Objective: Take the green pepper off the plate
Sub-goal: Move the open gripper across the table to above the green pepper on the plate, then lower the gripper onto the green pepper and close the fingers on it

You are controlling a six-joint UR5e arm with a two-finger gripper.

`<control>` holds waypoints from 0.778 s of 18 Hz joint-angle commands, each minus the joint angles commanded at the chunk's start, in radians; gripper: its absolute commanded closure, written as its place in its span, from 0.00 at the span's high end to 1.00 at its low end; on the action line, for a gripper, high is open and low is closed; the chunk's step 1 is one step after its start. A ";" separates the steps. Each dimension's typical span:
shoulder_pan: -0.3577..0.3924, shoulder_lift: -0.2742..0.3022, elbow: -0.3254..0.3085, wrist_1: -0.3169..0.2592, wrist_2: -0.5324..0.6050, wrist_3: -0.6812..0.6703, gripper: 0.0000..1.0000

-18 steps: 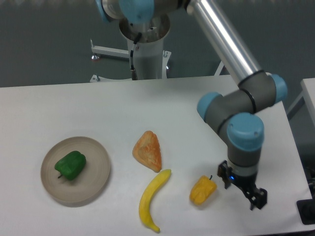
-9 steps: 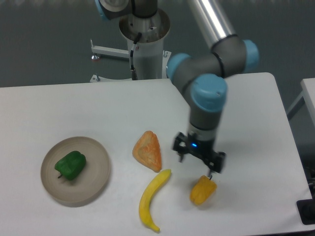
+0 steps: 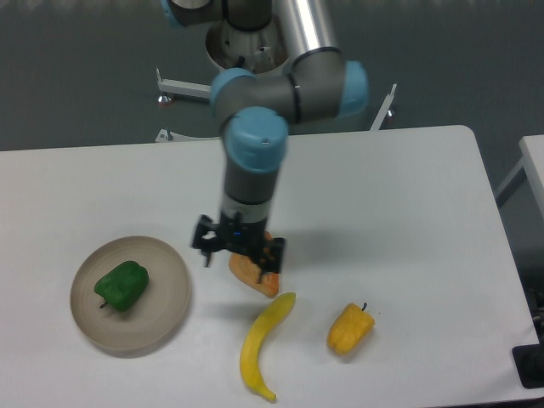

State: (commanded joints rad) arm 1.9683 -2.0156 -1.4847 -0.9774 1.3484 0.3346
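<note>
The gripper (image 3: 237,253) has swung left from the yellow pepper (image 3: 350,329) to frame centre — jaws open, empty. The green pepper (image 3: 121,285) lies on the plate (image 3: 167,314), stem toward lower left.

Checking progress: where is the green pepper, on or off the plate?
On the plate: the green pepper lies inside the plate's rim, untouched; the hand is apart.

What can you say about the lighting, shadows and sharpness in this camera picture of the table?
Fixed camera view: soft, even light on the white table; a faint shadow lies below the hand; the green pepper on the plate looks crisp, with a slight sheen; the arm's metal tube at the top shows bright glare; the dark background is soft and blurry.
</note>
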 joint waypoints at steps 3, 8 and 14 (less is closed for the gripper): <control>-0.060 -0.006 -0.043 0.058 0.000 -0.011 1.00; -0.121 -0.034 -0.051 0.075 0.002 -0.005 1.00; -0.150 -0.069 -0.048 0.100 0.002 0.004 1.00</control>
State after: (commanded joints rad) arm 1.8178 -2.0846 -1.5324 -0.8775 1.3499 0.3390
